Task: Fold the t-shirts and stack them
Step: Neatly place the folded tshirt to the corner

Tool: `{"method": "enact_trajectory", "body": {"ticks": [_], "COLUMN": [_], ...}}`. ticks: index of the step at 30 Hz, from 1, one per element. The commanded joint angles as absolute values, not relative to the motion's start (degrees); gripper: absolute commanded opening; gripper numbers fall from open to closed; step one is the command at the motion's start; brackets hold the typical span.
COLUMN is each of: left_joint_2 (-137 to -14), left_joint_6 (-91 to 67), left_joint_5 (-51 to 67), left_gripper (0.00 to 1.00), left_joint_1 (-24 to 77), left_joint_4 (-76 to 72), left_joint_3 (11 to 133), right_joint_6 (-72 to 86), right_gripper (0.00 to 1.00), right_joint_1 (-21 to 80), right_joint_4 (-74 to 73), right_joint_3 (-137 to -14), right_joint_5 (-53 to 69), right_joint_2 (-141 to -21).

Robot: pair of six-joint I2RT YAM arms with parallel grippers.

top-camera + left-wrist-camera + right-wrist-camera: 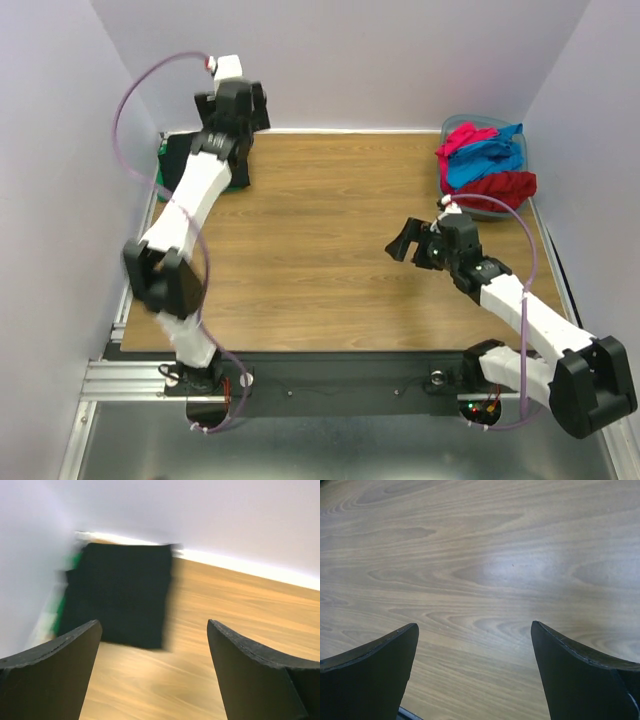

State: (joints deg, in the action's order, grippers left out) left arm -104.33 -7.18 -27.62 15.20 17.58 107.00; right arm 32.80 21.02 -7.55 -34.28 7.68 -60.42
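A folded black t-shirt [120,590] lies on a green t-shirt [75,562] in the far left corner of the table; the stack also shows in the top view [178,158]. My left gripper [152,625] is open and empty, raised just right of that stack [242,170]. Pink [462,138], blue [485,155] and red [505,187] t-shirts lie crumpled in the tub at the far right. My right gripper [412,235] is open and empty, low over bare wood [474,625] in front of the tub.
The grey-blue plastic tub [470,120] stands in the far right corner. White walls close in the back and both sides. The wooden tabletop [320,240] spans between the arms; its near edge meets a metal rail [330,380].
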Motion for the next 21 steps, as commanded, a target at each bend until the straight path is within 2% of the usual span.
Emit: {"method": "enact_trajectory", "body": {"ticks": [1, 6, 10, 16, 21], "left_joint_2": [-87.14, -70.07, -58.40, -42.31, -31.40], "left_joint_6": [-23.37, -33.47, -38.48, -40.87, -43.68], "left_joint_5": [-13.82, -16.96, -15.72, -22.58, -24.17], "left_gripper": [0.98, 0.99, 0.98, 0.98, 0.99], "left_joint_1": [19.93, 30.39, 32.08, 32.08, 32.17], "left_joint_4": [6.13, -3.60, -0.11, 11.58, 13.71], "left_joint_3": [78.81, 48.14, 38.62, 35.24, 33.32], "right_joint_6": [35.15, 35.16, 36.03, 37.27, 37.53], "right_gripper": [1.00, 1.00, 1.00, 1.00, 1.00], "right_joint_1": [21.09, 21.01, 21.09, 21.01, 21.01], "right_joint_4": [-9.22, -11.34, -11.51, -11.60, -12.13], "right_joint_3": [-33.58, -33.22, -33.05, -31.38, -31.02], "right_joint_5": [6.68, 3.70, 1.67, -2.72, -3.07], "right_joint_2": [-56.79, -54.58, -53.62, -51.51, -49.22]}}
